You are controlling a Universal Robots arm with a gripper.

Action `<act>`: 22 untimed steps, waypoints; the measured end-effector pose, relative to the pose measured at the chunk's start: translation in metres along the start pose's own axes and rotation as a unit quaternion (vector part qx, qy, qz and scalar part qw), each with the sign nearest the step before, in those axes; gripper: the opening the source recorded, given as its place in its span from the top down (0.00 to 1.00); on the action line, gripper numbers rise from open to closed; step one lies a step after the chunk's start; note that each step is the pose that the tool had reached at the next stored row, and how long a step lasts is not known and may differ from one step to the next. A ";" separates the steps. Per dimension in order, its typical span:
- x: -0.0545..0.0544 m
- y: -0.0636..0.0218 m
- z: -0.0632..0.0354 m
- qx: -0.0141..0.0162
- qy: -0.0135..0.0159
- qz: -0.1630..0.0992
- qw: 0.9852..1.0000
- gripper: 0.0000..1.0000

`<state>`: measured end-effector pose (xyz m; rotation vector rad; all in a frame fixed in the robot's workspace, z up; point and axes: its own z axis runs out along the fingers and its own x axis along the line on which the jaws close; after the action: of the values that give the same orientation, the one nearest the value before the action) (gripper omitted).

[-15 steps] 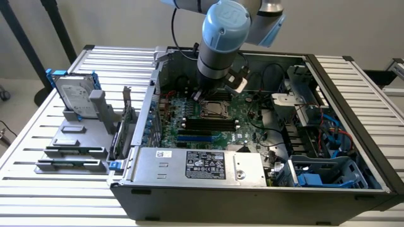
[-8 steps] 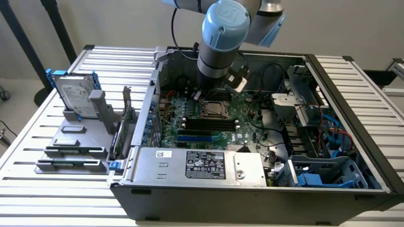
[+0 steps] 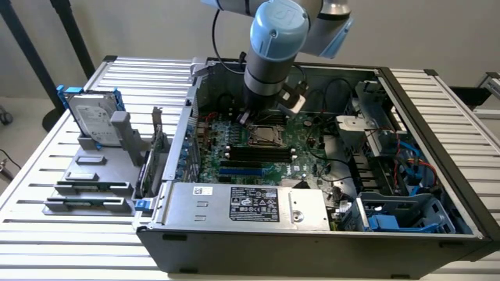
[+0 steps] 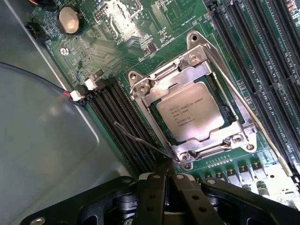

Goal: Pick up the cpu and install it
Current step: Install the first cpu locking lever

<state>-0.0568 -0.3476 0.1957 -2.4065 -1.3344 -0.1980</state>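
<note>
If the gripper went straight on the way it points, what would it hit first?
The gripper would probably meet a corner of the metal socket frame, beside the cpu; depth unclear.

Silver cpu (image 4: pixel 190 111), green motherboard (image 4: pixel 174 19)

Bright, even light, with glare on the motherboard (image 4: pixel 140 42).

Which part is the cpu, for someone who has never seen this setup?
Start at the open computer case on the slatted table and find its green circuit board. Near its middle, a shiny metal frame holds the cpu. It is the flat dull-silver square with printed text, unlike the long black slots beside it.
</note>
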 end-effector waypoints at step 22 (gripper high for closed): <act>0.003 0.0005 0.0013 -0.005 -0.008 0.001 1.000 0.89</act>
<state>-0.0547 -0.3448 0.1953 -2.4218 -1.3419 -0.1864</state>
